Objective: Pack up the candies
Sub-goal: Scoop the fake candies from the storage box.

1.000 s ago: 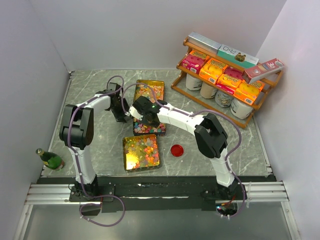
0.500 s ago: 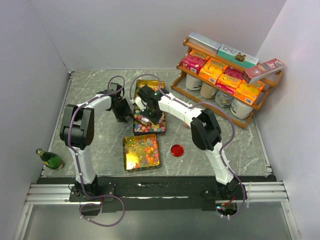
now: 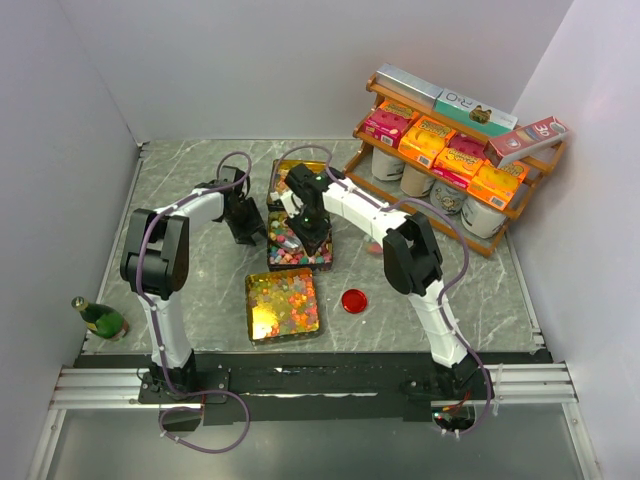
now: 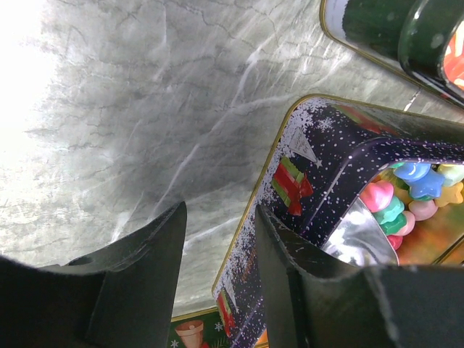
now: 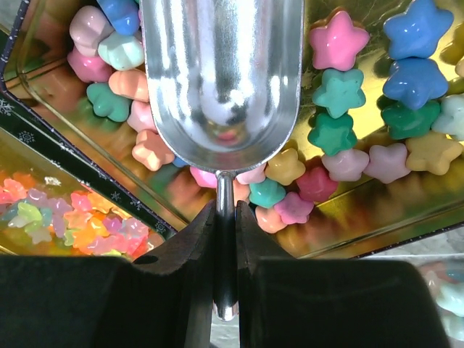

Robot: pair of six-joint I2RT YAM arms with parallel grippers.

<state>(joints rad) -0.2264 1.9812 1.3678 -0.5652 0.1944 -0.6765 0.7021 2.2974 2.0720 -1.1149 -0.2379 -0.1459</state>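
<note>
candies [image 5: 338,40] beyond right jaws, around scoop [image 5: 221,72]

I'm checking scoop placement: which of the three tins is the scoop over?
The middle tin of the row: the right gripper holds the scoop right above its big star candies.

Left wrist view: dark tin [image 4: 326,174] runs off the right and bottom edges. The left gripper [image 4: 217,217] shows blurred fingers [image 4: 145,268], roots cut by the bottom edge. Right wrist view, inside the dark tin: scoop [image 5: 221,80] bowl cut by the top edge, covering candies [image 5: 341,88] beneath. Top view: right arm [image 3: 360,205] crosses the dark tin, hiding much of it and part of the gold tin [image 3: 312,165] behind. Lettering on the shelf boxes [image 3: 428,140], well right of the dark tin: too small to read.
</note>
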